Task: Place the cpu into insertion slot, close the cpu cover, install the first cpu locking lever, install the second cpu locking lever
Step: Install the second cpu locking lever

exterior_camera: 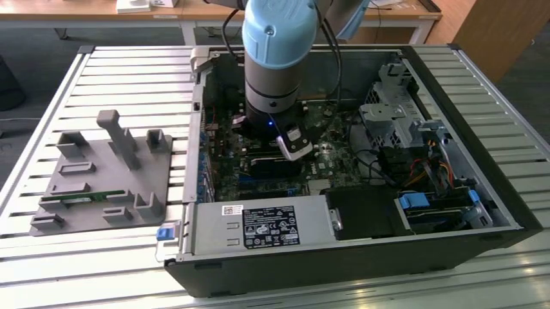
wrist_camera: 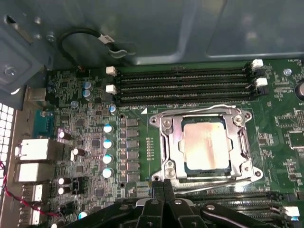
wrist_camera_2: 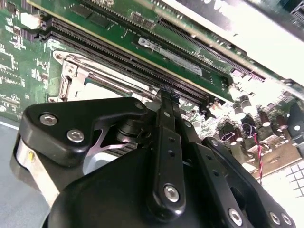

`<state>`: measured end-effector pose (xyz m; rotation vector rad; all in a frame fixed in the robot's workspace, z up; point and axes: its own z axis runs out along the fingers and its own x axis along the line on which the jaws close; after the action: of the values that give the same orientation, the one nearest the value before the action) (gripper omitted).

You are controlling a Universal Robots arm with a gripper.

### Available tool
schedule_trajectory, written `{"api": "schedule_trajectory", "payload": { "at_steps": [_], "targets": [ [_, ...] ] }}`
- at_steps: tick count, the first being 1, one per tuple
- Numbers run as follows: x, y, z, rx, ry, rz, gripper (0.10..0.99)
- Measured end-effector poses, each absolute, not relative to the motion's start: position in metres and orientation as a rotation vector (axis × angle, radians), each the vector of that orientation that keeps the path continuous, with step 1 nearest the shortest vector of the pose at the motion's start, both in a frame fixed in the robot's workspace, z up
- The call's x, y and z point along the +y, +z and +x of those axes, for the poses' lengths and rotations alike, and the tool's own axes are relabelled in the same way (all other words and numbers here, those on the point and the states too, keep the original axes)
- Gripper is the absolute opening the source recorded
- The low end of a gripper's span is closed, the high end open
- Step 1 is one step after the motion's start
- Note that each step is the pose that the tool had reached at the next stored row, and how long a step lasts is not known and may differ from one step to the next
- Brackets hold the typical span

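The gripper (wrist_camera: pixel 163 186) hangs low over the green motherboard (wrist_camera: pixel 95 142) with its black fingers (wrist_camera_2: pixel 167 118) pressed together, holding nothing, the tips just beside the near edge of the insertion slot (wrist_camera: pixel 207 145). Beyond them the cpu (wrist_camera: pixel 205 141) lies seated in that slot with the cpu cover (wrist_camera: pixel 174 142) folded flat around it. Further off run the long black memory slots (wrist_camera: pixel 185 85), toward the grey case wall (wrist_camera: pixel 190 28).

No print can be read. The power supply (exterior_camera: pixel 257 226) in the exterior view carries a black label and a small white sticker, both too small to make out.
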<state>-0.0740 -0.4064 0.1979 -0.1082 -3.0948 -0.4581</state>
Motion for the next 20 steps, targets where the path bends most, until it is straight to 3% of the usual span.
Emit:
{"api": "schedule_trajectory", "payload": {
  "at_steps": [20],
  "targets": [
    [-0.4062,0.1897,-0.0823,-3.120,-0.529,-0.100,0.106]
  ]
}}
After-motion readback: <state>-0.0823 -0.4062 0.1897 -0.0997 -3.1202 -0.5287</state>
